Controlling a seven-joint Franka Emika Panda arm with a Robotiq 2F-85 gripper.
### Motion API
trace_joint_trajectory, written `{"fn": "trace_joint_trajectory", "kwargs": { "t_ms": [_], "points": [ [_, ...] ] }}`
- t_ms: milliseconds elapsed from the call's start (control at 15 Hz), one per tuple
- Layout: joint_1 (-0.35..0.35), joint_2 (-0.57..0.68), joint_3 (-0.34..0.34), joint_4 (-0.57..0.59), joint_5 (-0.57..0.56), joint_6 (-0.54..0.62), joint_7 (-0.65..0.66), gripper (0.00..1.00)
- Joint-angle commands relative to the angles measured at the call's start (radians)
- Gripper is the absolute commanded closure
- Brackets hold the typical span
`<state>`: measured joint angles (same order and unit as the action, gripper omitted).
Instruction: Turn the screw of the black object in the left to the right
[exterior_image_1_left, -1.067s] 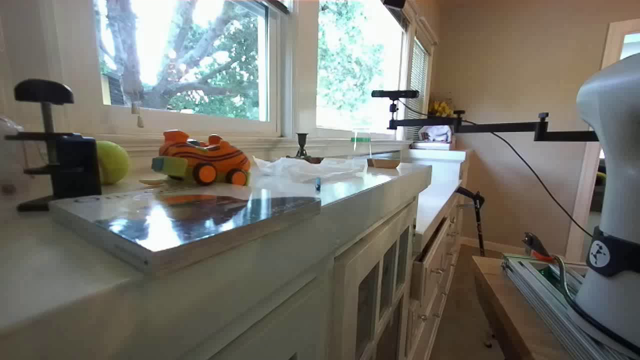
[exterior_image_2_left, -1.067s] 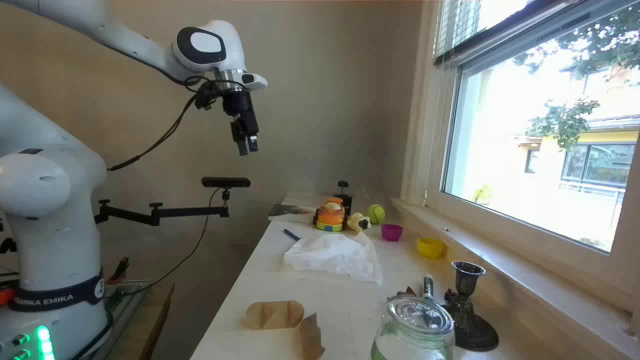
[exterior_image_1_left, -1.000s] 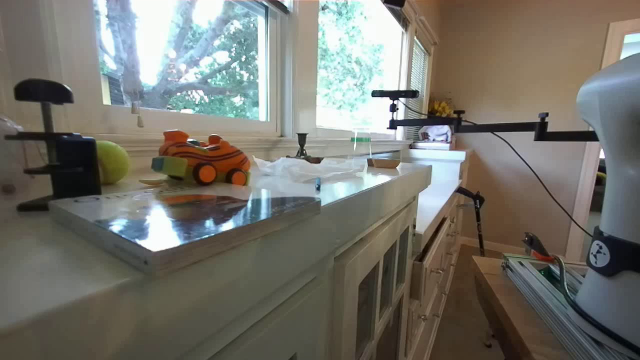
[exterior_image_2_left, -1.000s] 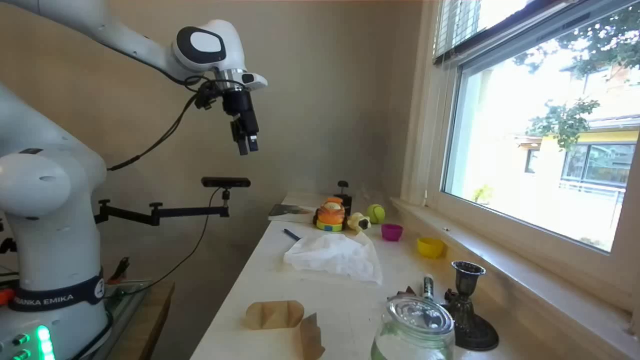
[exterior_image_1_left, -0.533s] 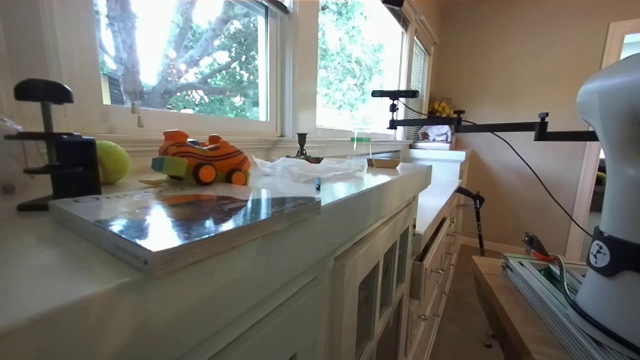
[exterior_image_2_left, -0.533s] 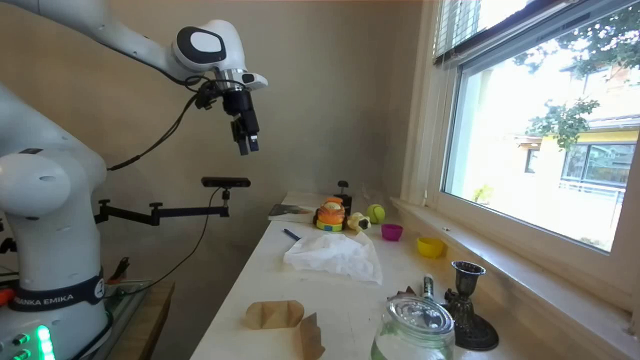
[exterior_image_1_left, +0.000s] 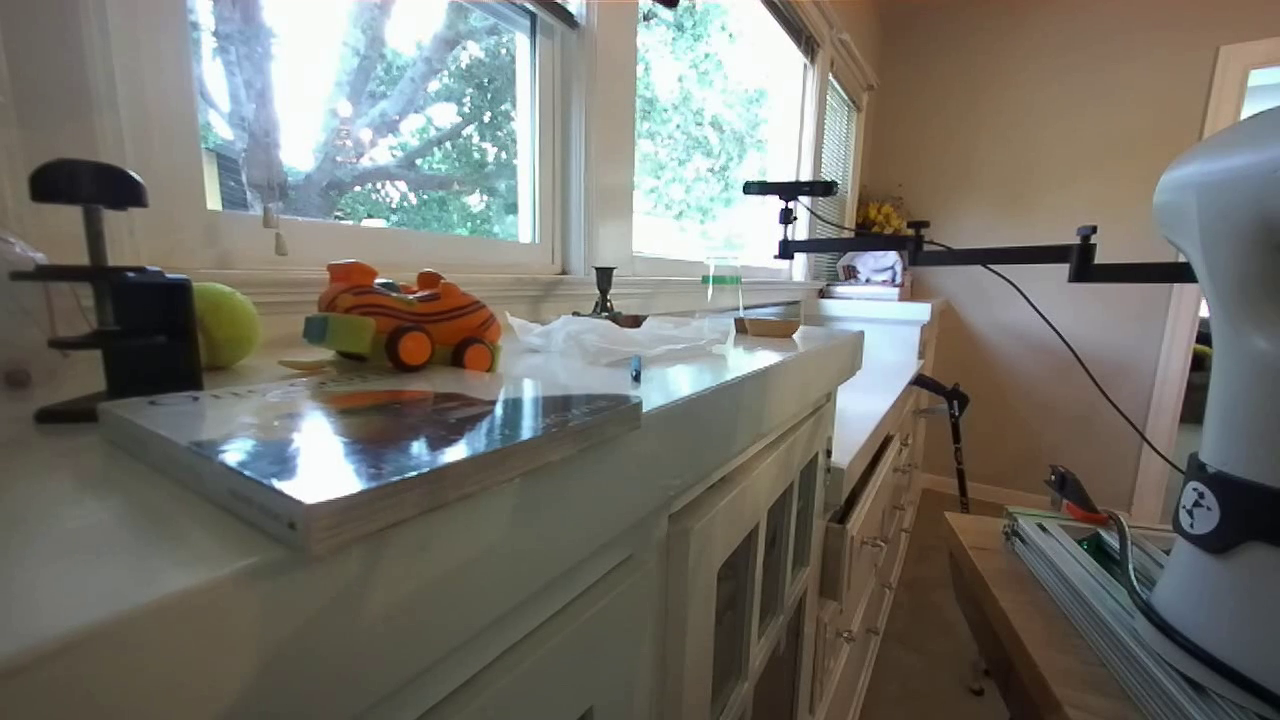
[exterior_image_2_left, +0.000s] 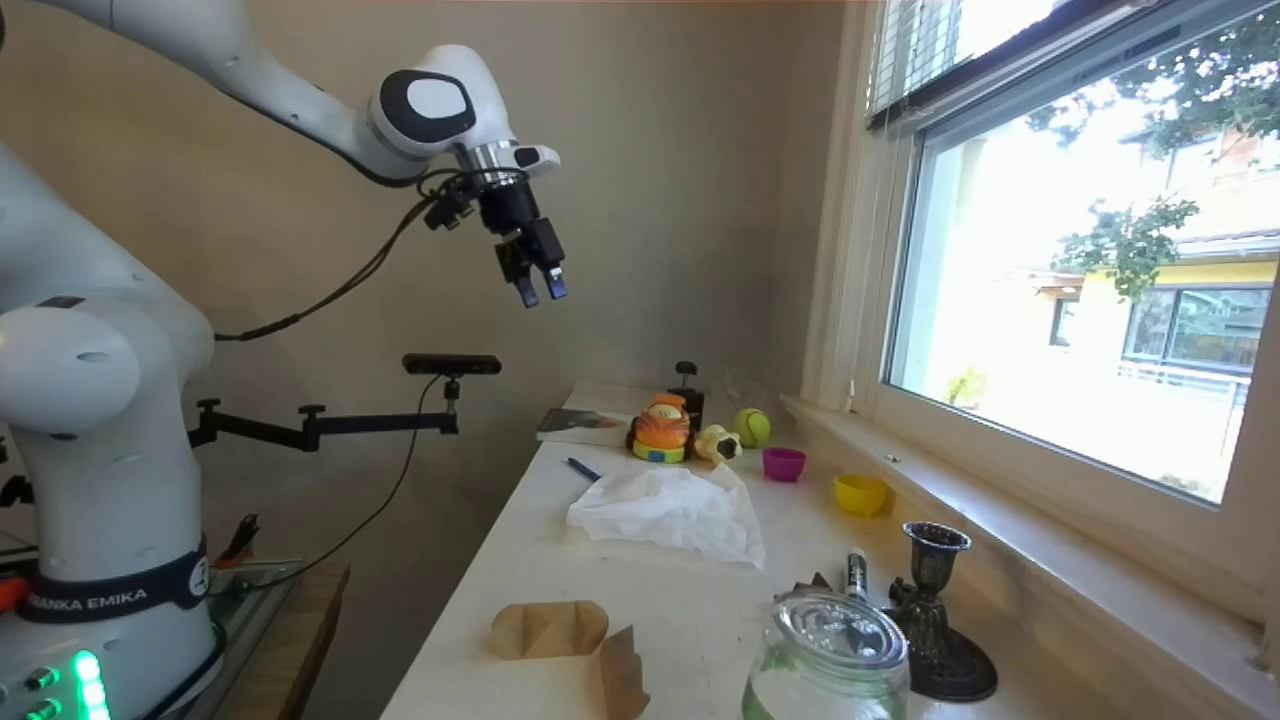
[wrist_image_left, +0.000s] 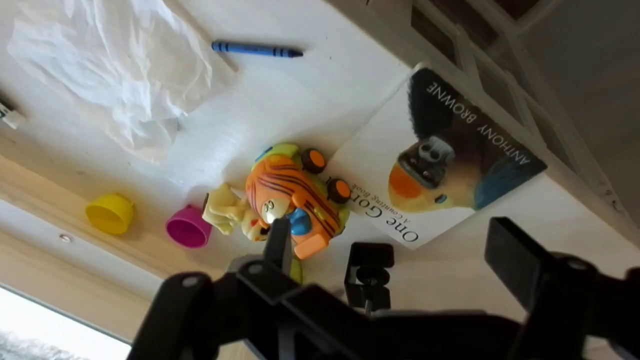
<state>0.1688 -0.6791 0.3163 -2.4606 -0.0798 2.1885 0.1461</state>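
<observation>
1. Since the earlier frame, the gripper (exterior_image_2_left: 543, 290) is swinging toward the window (exterior_image_2_left: 1080, 270); I'm probably aiming at the clamp (exterior_image_1_left: 150, 335).
2. I'm keeping the fingers (wrist_image_left: 515, 262) spread, grasping nothing, presumably leaving room for the knob (exterior_image_1_left: 88, 185).
3. The clamp is standing beside the book (exterior_image_1_left: 370, 435), screw (exterior_image_1_left: 94, 230) pointing up, likely suiting a top-down grasp.
4. In the wrist view, I'm possibly missing part of the screw.

a home: toy car (exterior_image_1_left: 410, 318), picture book (wrist_image_left: 445, 165), white cabinets (exterior_image_1_left: 692, 600).
</observation>
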Motion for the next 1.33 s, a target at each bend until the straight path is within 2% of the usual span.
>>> {"fn": "trace_joint_trajectory", "kwargs": {
  "t_ms": [0,400,600,733,800,1067,1133,1267],
  "points": [
    [0.005,0.062,-0.021,0.009,-0.037,0.131,-0.045,0.0],
    [0.0,0.126,-0.059,0.006,-0.034,0.307,-0.1,0.0],
    [-0.016,0.161,-0.075,0.019,-0.04,0.351,-0.11,0.0],
    [-0.054,0.198,-0.062,0.059,-0.072,0.301,-0.092,0.0],
    [-0.015,0.152,-0.078,0.011,-0.029,0.322,-0.096,0.0],
    [-0.037,0.187,-0.078,0.032,-0.048,0.321,-0.095,0.0],
    [-0.009,0.183,-0.102,0.021,-0.026,0.325,-0.146,0.0],
    [-0.035,0.227,-0.11,0.054,-0.011,0.308,-0.092,0.0]
  ]
}}
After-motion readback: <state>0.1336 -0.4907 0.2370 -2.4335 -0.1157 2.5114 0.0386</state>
